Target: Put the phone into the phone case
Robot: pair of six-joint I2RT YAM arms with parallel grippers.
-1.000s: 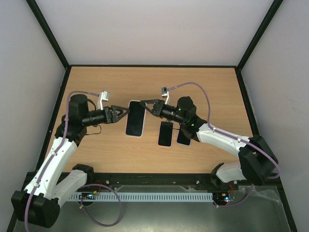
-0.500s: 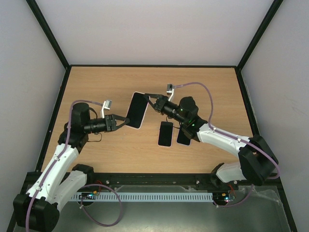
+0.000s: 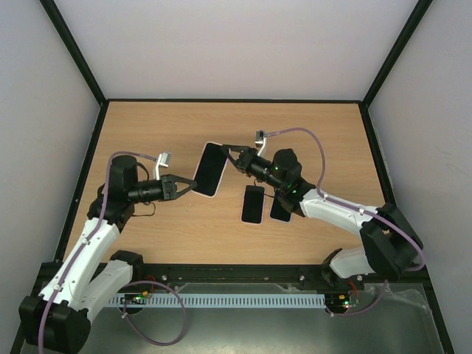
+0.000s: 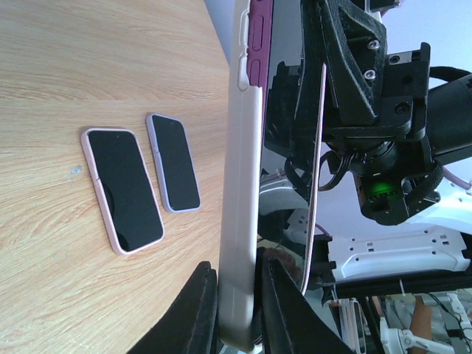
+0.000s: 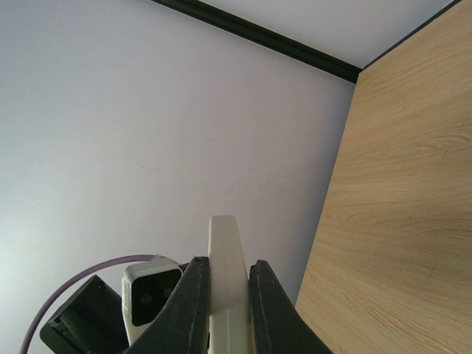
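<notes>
The phone case (image 3: 209, 168) is held up off the table (image 3: 147, 133), slung between both arms. Its near-left end is pinched by the left gripper (image 3: 189, 184) and its far-right end by the right gripper (image 3: 227, 150). The long axis is thus laid straight from one tool to the other, slanting away and to the right. Neither arm can be called nearer, since each is at its own end.

From the left wrist the case is seen edge-on: a white side wall clamped between two fingers (image 4: 198, 313), both pressed against it. Toward the far end of that wall a purple strip of the phone (image 4: 258, 51) is shown, with dark glass on the face turned to the right arm. Whether the phone is fully seated cannot be told. It is judged that the coming press must be made across that face, square to the long axis, with only the near-left end braced.

From the right wrist only a cream edge is given, gripped tight between black fingers: no screen, no purple. From above, the span between the tools is made plain, but the seating is hidden. A pink-cased phone (image 4: 122, 188) and a lilac phone (image 4: 173, 171) are seen lying flat on the wood, well apart from the work.
</notes>
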